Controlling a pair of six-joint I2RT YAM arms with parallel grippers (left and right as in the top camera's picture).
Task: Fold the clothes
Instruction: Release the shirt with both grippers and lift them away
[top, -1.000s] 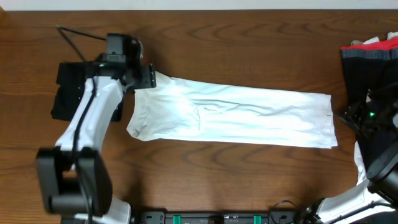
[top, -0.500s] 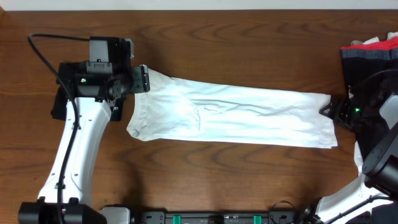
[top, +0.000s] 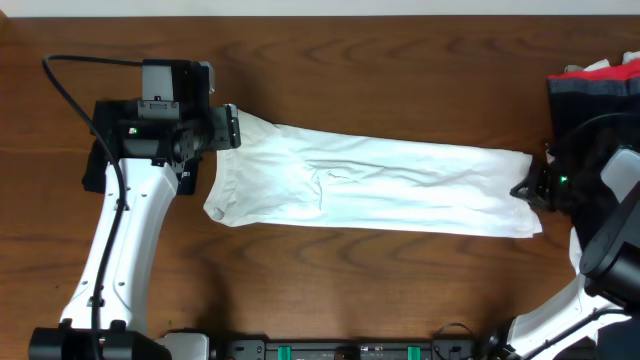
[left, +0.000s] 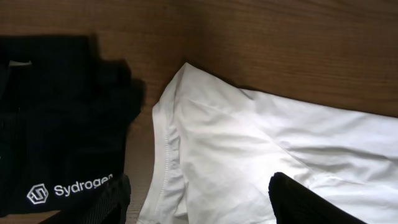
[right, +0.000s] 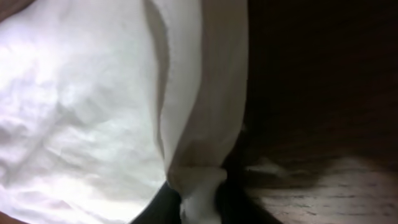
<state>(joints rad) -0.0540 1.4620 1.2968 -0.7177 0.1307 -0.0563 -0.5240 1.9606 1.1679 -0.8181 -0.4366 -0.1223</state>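
Observation:
The white T-shirt lies as a long strip across the middle of the table. My left gripper hovers open over its left end. In the left wrist view the gripper is well above the shirt's seamed edge, its fingers spread. At the strip's right edge my right gripper is shut. In the right wrist view the gripper has a bunched fold of white T-shirt pinched between its dark fingers.
A black folded shirt with white "Sydrogen" lettering lies just left of the white shirt, under the left arm. A heap of dark and red clothes sits at the back right. Bare wood shows in front of the shirt.
My right gripper moved left onto the shirt's right edge and closed on the fabric. The left arm rose a second ago, then stayed still, jaws open.

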